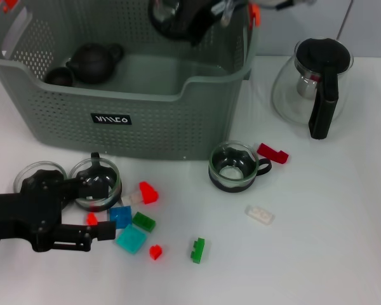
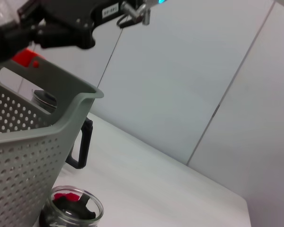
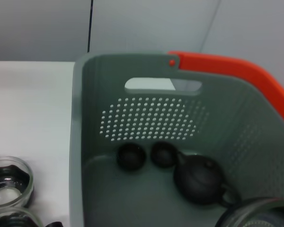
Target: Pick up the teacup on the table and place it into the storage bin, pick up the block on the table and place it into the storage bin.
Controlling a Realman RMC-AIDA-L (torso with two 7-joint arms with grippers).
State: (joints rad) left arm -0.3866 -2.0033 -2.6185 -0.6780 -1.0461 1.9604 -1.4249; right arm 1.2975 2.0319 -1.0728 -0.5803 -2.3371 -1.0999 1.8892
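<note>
The left gripper (image 1: pixel 96 210), spread wide, is above a light, slippery, fragile glass teacup (image 1: pixel 96 183) on the near-left tabletop (image 1: pixel 330 229), best held across its rim, before the storage bin (image 1: pixel 152 121).

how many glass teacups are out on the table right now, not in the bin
3. One sits at the table's left edge, one is beside it at the left gripper, and one stands in front of the storage bin's right corner. The arm may hide more.
</note>
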